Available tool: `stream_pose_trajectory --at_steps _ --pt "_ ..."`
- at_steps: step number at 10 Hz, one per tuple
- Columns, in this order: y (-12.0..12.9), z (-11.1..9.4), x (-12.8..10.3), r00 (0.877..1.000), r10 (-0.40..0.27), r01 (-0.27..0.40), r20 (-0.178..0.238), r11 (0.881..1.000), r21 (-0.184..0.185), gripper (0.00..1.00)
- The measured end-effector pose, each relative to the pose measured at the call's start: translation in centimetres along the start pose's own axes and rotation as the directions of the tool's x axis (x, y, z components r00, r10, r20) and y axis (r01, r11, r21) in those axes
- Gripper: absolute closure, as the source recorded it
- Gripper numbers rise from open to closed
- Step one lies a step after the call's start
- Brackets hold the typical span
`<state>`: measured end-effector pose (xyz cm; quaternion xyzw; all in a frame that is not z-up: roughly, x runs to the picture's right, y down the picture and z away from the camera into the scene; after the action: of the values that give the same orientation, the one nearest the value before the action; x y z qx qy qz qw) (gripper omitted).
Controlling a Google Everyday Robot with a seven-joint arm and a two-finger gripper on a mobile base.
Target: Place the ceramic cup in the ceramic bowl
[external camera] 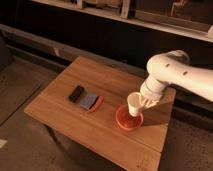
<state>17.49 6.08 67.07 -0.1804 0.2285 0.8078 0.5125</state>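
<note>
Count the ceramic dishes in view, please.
2. The cup is gripped by the pincer, just over the far rim of the bowl. The bowl stands on the table, near its right end. I see no others; the dark shelves behind may hide some.
</note>
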Motion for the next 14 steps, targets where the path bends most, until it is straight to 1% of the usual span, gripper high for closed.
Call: stream_pose_trajectory --at_steps 3,5,8,9,11,12,14 --pt "0.9 0.7 0.5 1.0 0.013 -0.013 -0.017 1.0 -0.012 1.0" --pt "0.4 1.4 1.1 0.999 0.034 -0.034 -0.033 0.999 -0.017 1.0" --pt "-0.1 3.0 1.7 0.996 0.059 -0.061 -0.068 0.998 -0.024 1.0" --pt "0.0 3.8 2.0 0.994 0.066 -0.069 -0.086 0.997 -0.032 1.0" --pt "0.7 4.9 2.0 0.993 0.061 -0.066 -0.103 0.997 -0.048 1.0" --pt "1.5 5.1 1.9 0.993 0.051 -0.057 -0.104 0.997 -0.059 1.0" --pt "2.9 4.9 1.9 0.995 0.027 -0.033 -0.097 0.998 -0.061 1.0"
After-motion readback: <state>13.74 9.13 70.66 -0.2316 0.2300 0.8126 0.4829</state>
